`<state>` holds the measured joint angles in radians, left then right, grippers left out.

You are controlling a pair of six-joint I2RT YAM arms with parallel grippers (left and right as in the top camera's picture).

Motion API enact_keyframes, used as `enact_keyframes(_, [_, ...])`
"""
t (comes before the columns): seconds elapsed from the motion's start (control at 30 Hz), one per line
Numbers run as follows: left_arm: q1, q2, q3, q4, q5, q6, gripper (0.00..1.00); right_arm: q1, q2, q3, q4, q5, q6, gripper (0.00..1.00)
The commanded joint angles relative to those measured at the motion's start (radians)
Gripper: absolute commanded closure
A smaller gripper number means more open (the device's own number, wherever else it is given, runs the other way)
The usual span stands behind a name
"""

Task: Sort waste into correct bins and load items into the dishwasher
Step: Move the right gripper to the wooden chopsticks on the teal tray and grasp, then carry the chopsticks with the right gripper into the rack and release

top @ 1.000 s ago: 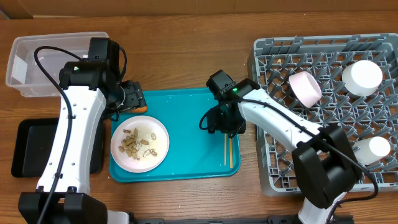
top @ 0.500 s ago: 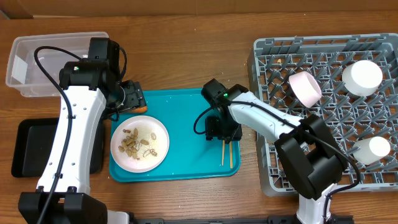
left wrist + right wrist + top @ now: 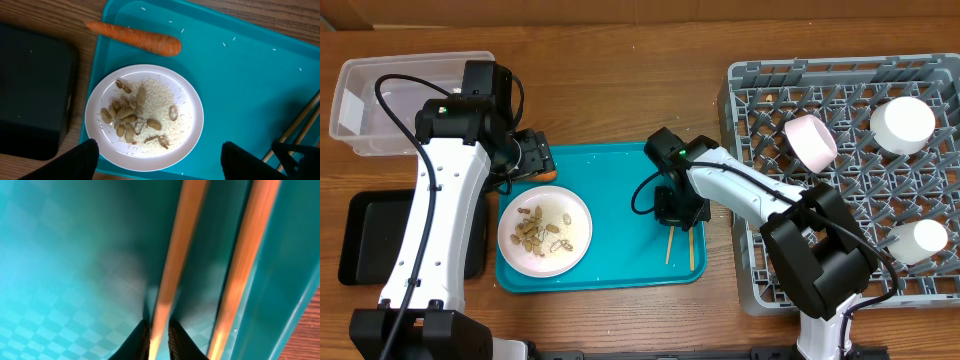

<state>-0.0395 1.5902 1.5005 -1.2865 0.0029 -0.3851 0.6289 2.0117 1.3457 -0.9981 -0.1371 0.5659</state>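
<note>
My right gripper (image 3: 678, 213) is low over the teal tray (image 3: 620, 262), and in the right wrist view it (image 3: 159, 341) is shut on one wooden chopstick (image 3: 176, 255). The other chopstick (image 3: 246, 265) lies free beside it, by the tray's right wall. From overhead the held chopstick (image 3: 669, 246) slants left of the free one (image 3: 690, 250). My left gripper (image 3: 165, 162) hangs open above the white plate (image 3: 192, 131) of tan nut scraps (image 3: 127, 120) and rice. An orange carrot (image 3: 135, 39) lies at the tray's far left corner.
The grey dish rack (image 3: 740, 262) on the right holds a tilted bowl (image 3: 810, 142), a white bowl (image 3: 902, 122) and a small cup (image 3: 920, 238). A clear tub (image 3: 360, 100) and a black tray (image 3: 360, 240) sit on the left.
My right gripper has closed on the left chopstick, and that stick's near end has swung left, away from the other. The left arm has not moved.
</note>
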Motion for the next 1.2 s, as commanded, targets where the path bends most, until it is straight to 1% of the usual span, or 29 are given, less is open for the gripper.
enact_keyframes(0.0, [-0.007, -0.008, 0.014, 0.000, -0.010, 0.015, 0.20, 0.002, 0.026, -0.007, 0.002, 0.031, 0.019, 0.85])
enact_keyframes(0.17, [-0.007, -0.008, 0.014, 0.000, -0.010, 0.016, 0.20, 0.002, 0.026, -0.007, 0.001, 0.031, 0.034, 0.95])
enact_keyframes(0.33, [-0.007, -0.008, 0.014, 0.000, -0.010, 0.015, 0.20, 0.002, 0.024, -0.004, -0.002, 0.028, 0.034, 0.96])
enact_keyframes(0.47, [-0.007, -0.008, 0.014, 0.000, -0.010, 0.015, 0.20, -0.005, -0.007, 0.031, -0.045, 0.032, 0.018, 0.96])
enact_keyframes(0.63, [-0.007, -0.008, 0.014, 0.000, -0.010, 0.015, 0.20, -0.032, -0.129, 0.093, -0.110, 0.051, -0.039, 0.96])
enact_keyframes(0.83, [-0.007, -0.008, 0.014, 0.001, -0.010, 0.015, 0.20, -0.105, -0.325, 0.128, -0.235, 0.260, -0.049, 0.96])
enact_keyframes(0.97, [-0.007, -0.008, 0.014, 0.001, -0.010, 0.015, 0.20, -0.196, -0.393, 0.128, -0.299, 0.293, -0.145, 0.96])
enact_keyframes(1.07, [-0.007, -0.008, 0.014, 0.001, -0.010, 0.015, 0.20, -0.263, -0.394, 0.123, -0.351, 0.292, -0.218, 0.96])
enact_keyframes(1.1, [-0.007, -0.008, 0.014, 0.001, -0.010, 0.015, 0.20, -0.296, -0.393, 0.097, -0.359, 0.277, -0.276, 0.96])
enact_keyframes(1.17, [-0.007, -0.008, 0.014, 0.000, -0.010, 0.015, 0.20, -0.318, -0.393, 0.064, -0.357, 0.252, -0.311, 0.96])
